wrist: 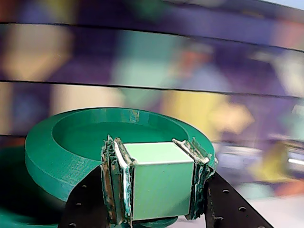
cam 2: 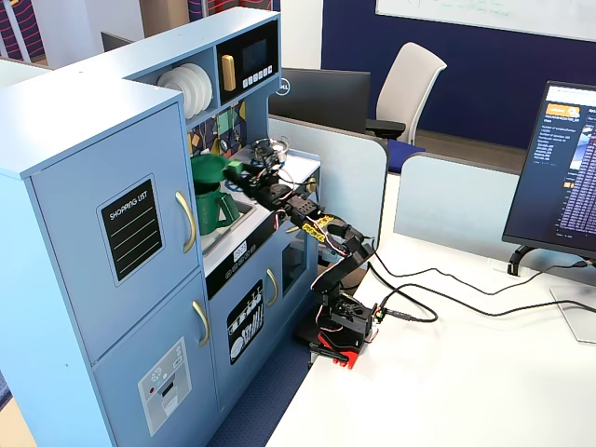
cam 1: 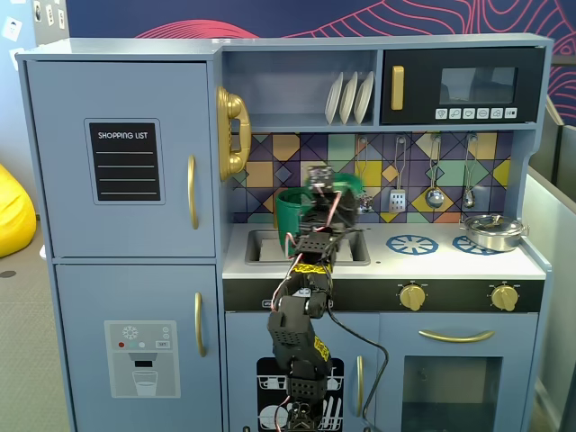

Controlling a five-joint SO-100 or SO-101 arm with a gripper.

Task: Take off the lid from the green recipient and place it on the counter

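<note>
Two fingers of the gripper (wrist: 156, 183) are closed against opposite sides of the pale green cube-shaped knob (wrist: 159, 178) in the wrist view, so the gripper has hold of the lid (wrist: 85, 152) by its knob. The grip on the flat sides of the knob is presumably chosen because the disc itself is too wide and thin to pinch. In this view the lid appears as a dark green round disc with a raised rim, extending away from the gripper and to the left, with the blurred tiled wall behind it.

In a fixed view from the front, the gripper (cam 1: 326, 184) sits above the sink, and part of the lid (cam 1: 353, 184) shows as a green edge to its right, tilted rather than level. The pot (cam 1: 292, 216) stands upright just left of the arm, its mouth open, with the lid apart from the rim; its long axis is vertical. The other fixed view shows the lid (cam 2: 209, 169) held above and slightly clear of the pot (cam 2: 212, 209), its flat face tipped toward the camera, so the axis through the knob runs closer to horizontal, along the gripper.

By judgement, the lifting step is done and the placing step remains. Bare white worktop (cam 1: 450, 261) lies to the right of the sink (cam 1: 270, 247) in the front view, near the burner prints and well apart from the small silver pan (cam 1: 493, 232).
</note>
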